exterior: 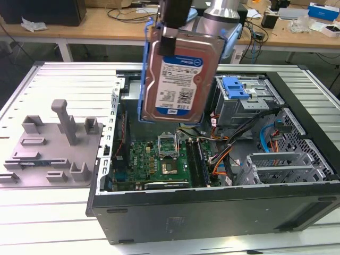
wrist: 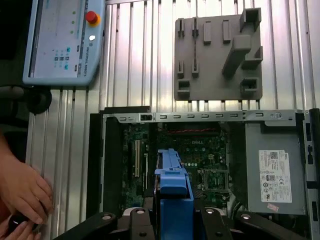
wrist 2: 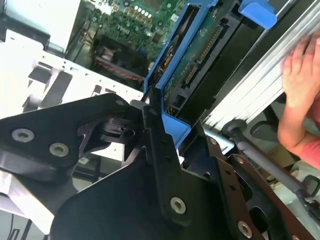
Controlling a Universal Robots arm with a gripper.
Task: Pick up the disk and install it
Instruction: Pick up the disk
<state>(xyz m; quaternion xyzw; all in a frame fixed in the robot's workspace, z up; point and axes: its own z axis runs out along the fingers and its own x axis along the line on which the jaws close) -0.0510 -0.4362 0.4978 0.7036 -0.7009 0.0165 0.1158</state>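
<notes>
One disk (exterior: 179,79) clamped upright in claw (exterior: 168,37), above open computer case (exterior: 212,212)

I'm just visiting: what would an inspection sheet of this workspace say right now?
Surface: ribbed metal table, open computer case on it.
Job's things: disk held aloft over the open case.
Clutter: grey fixture plate beside the case.
End effector: shut on the disk's top edge.
Cables: orange, black and blue wires inside the case.
Surroundings: a person's hand, control pendant, wooden benches.
</notes>
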